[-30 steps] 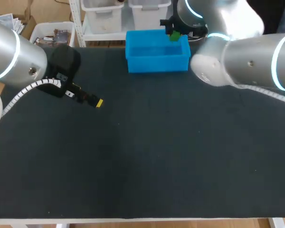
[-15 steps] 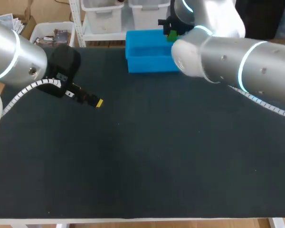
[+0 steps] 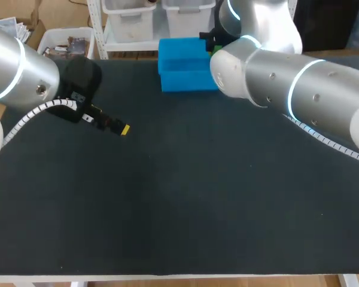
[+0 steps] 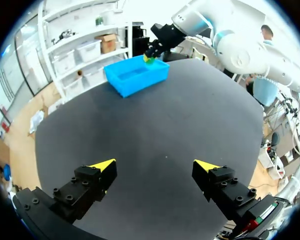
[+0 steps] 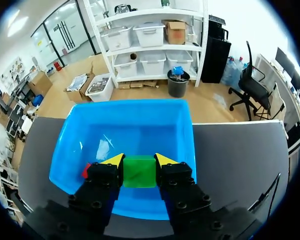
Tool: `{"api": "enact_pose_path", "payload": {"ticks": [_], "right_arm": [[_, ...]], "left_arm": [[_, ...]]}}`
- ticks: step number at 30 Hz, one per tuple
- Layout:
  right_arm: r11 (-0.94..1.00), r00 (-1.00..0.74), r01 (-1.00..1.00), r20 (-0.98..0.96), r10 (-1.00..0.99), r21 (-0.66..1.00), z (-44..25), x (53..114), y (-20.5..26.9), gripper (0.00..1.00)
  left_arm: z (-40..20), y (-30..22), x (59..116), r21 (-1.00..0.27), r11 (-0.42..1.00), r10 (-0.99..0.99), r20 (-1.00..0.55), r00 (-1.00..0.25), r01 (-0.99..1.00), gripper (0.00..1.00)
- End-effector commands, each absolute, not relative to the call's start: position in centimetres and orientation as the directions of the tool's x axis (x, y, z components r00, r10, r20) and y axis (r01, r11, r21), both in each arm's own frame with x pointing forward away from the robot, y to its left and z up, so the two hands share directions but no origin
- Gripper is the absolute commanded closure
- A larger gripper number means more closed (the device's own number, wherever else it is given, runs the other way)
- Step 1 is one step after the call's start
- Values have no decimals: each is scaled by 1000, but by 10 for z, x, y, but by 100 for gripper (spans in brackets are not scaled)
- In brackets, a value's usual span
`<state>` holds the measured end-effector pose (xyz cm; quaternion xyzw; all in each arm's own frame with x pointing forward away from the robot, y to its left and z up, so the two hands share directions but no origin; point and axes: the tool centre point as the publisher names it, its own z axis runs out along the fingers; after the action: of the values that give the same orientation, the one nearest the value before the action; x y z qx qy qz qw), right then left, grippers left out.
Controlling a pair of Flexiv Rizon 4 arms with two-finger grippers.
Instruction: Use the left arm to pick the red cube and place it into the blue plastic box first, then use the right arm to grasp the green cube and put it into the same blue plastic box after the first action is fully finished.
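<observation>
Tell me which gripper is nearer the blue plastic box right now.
Right. The right gripper hangs over the blue plastic box, shut on the green cube. The left gripper sits open over the table, well short of the box.

Head view: right arm (image 3: 287,89) covered right part of blue box (image 3: 179,66); inside of box there hidden. Right gripper (image 5: 139,162) mostly behind that arm in head view (only black bit showed at box's far corner). Green cube (image 5: 139,171) was mere speck in left wrist view, shape not readable. Red cube (image 5: 85,171): only sliver showed in right wrist view, rest behind one finger of right gripper; not visible in head view. Left arm (image 3: 12,66) cut off by head view's edge, right arm likewise. Left gripper (image 4: 155,167): one yellow tip alone showed in head view.
</observation>
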<state>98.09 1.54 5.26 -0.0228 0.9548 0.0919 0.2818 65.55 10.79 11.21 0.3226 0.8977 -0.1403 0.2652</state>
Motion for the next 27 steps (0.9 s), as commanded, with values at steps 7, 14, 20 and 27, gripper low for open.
{"api": "enact_pose_path", "payload": {"ticks": [7,14,20,27], "right_arm": [[983,-872,-82,-489,8,163,39,990,16,100],[981,-870,-97,-494,-1,168,48,987,18,0],[981,-859,-98,-512,1,166,70,981,17,0],[984,-851,-95,-524,-1,153,97,965,16,0]], "left_arm": [[111,108,657,-83,751,505,-568,-650,655,0],[111,108,657,-83,751,505,-568,-650,655,0],[111,108,657,-83,751,505,-568,-650,655,0],[111,108,657,-83,751,505,-568,-650,655,0]]}}
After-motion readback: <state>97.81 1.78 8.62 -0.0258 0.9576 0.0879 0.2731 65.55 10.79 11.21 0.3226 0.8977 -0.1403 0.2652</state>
